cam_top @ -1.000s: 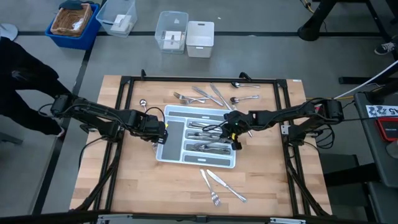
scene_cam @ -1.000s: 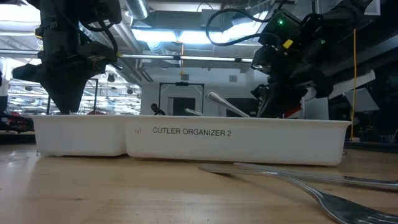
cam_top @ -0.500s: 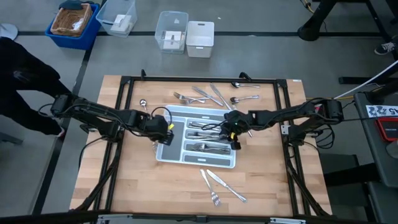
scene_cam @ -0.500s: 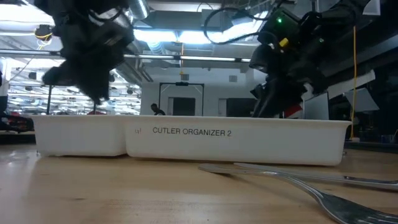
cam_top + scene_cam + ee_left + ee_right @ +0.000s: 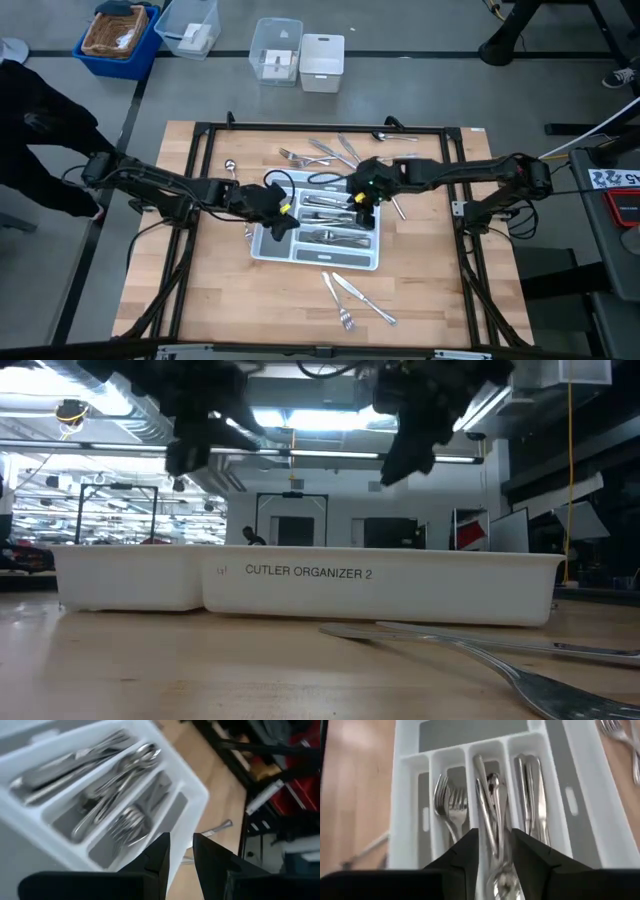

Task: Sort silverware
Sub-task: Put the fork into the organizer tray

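Right gripper (image 5: 362,196), fingers narrow and empty, hangs over white tray (image 5: 262,245); loose shiny silver forks and spoons (image 5: 325,152) lie just beyond it, long axes slanted, nearer than left gripper (image 5: 280,222), also narrow, empty

Robotics lab or workshop, concrete floor (image 5: 420,80); storage bins (image 5: 118,38), strip-lit open hall (image 5: 290,420) behind wooden table (image 5: 220,300)

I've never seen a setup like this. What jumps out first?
Two dark arms meet over a white tray at mid-table: the left gripper above its left half, the right gripper near its right end, both with fingers a little apart and holding nothing. The tray's slots already hold sorted forks, spoons and knives. Loose silverware lies on the wood beyond the tray, and more pieces on the near side.
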Available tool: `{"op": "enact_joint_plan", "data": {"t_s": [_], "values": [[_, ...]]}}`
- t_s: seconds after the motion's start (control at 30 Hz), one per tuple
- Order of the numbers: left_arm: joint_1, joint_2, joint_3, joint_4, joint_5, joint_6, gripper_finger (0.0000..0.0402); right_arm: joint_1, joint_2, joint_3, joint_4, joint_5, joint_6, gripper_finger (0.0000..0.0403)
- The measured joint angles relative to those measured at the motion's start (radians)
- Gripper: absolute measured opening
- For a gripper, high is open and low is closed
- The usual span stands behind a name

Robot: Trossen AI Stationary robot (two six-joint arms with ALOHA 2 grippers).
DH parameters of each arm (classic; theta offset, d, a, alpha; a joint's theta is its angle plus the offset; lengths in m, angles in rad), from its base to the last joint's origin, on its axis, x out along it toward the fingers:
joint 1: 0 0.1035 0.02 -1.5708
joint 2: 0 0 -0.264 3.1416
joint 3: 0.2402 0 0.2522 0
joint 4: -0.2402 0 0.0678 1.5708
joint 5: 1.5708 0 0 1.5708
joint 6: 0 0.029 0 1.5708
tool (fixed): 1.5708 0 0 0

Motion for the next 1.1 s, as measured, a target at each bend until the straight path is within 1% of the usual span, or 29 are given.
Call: {"op": "enact_joint_plan", "data": {"t_s": [0.07, 0.13, 0.2, 0.27, 0.33, 0.43, 0.6, 0.7, 0.8, 0.93, 1.0, 1.1], "values": [[-0.009, 0.0, 0.0, 0.022, 0.0, 0.033, 0.0074, 0.0, 0.0, 0.053, -0.078, -0.003, 0.097, 0.0115], [-0.018, 0.0, 0.0, 0.031, 0.0, 0.046, 0.0074, 0.0, -0.001, 0.09, -0.13, -0.033, 0.199, 0.0114], [-0.03, 0.0, 0.0, 0.036, 0.0, 0.072, 0.0074, 0.008, -0.001, 0.109, -0.161, -0.083, 0.277, 0.0114], [-0.042, 0.0, 0.0, 0.041, 0.0, 0.133, 0.0074, 0.03, -0.001, 0.112, -0.163, -0.112, 0.318, 0.0114], [-0.055, 0.001, 0.0, 0.072, 0.002, 0.207, 0.0074, 0.06, -0.001, 0.111, -0.161, -0.118, 0.332, 0.0114], [-0.077, 0.017, 0.0, 0.179, 0.002, 0.358, 0.0074, 0.105, -0.001, 0.112, -0.16, -0.119, 0.382, 0.0114], [-0.118, 0.099, 0.0, 0.428, 0.02, 0.65, 0.0074, 0.185, -0.001, 0.112, -0.159, -0.118, 0.577, 0.0114], [-0.131, 0.177, 0.028, 0.491, 0.029, 0.75, 0.0074, 0.238, -0.001, 0.112, -0.159, -0.119, 0.678, 0.0114], [-0.131, 0.268, 0.088, 0.489, 0.1, 0.82, 0.0074, 0.284, -0.001, 0.112, -0.159, -0.127, 0.751, 0.0114], [-0.137, 0.403, 0.183, 0.476, 0.25, 0.893, 0.0074, 0.331, -0.002, 0.112, -0.157, -0.159, 0.878, 0.0114], [-0.146, 0.467, 0.234, 0.461, 0.308, 0.934, 0.0074, 0.354, -0.002, 0.112, -0.157, -0.163, 0.93, 0.0114], [-0.166, 0.556, 0.323, 0.359, 0.348, 1.021, 0.0074, 0.383, -0.002, 0.112, -0.158, -0.178, 0.973, 0.0114]]}}
